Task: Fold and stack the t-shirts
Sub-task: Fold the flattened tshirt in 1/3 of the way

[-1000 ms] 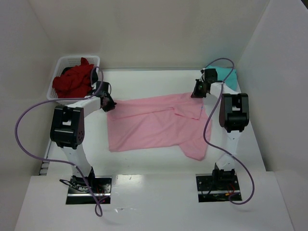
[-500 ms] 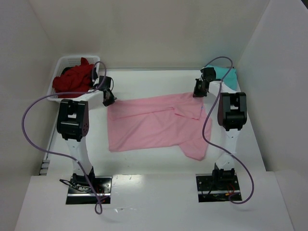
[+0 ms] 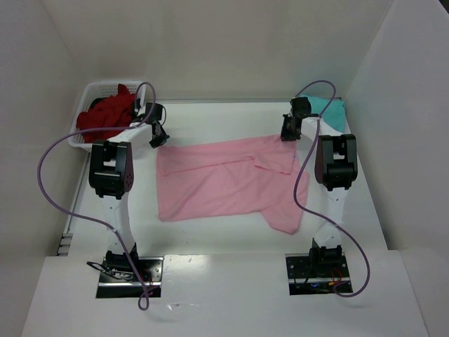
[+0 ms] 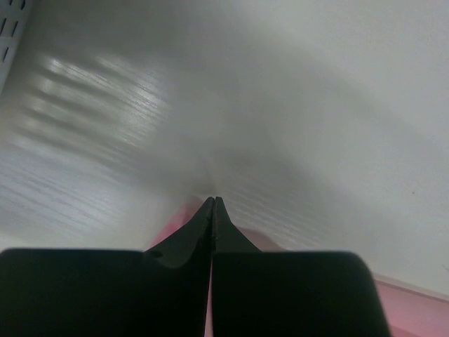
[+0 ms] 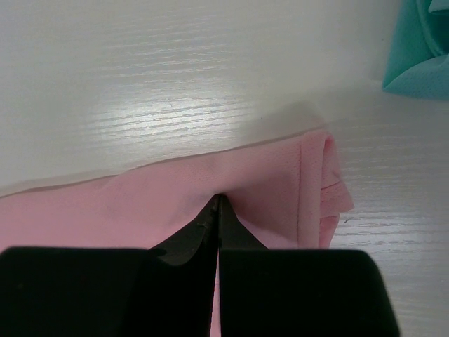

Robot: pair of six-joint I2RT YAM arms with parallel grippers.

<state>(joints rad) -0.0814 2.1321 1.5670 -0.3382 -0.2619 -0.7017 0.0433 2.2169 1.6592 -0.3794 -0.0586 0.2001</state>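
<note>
Two clenched: right pincer [image 5: 217, 201] pinches spread pink t-shirt [image 3: 217, 184] hem; left pincer [image 4: 213, 203] seemingly empty.

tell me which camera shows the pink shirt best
The top external view: the pink shirt lies spread out there, nearly all of it in sight. The right wrist view shows only a strip along its far edge and a folded corner; the left wrist view catches just slivers of pink low in the frame.

Bright even light; left wrist view motion-blurred; glare streaks on table [image 5: 168, 105].
</note>
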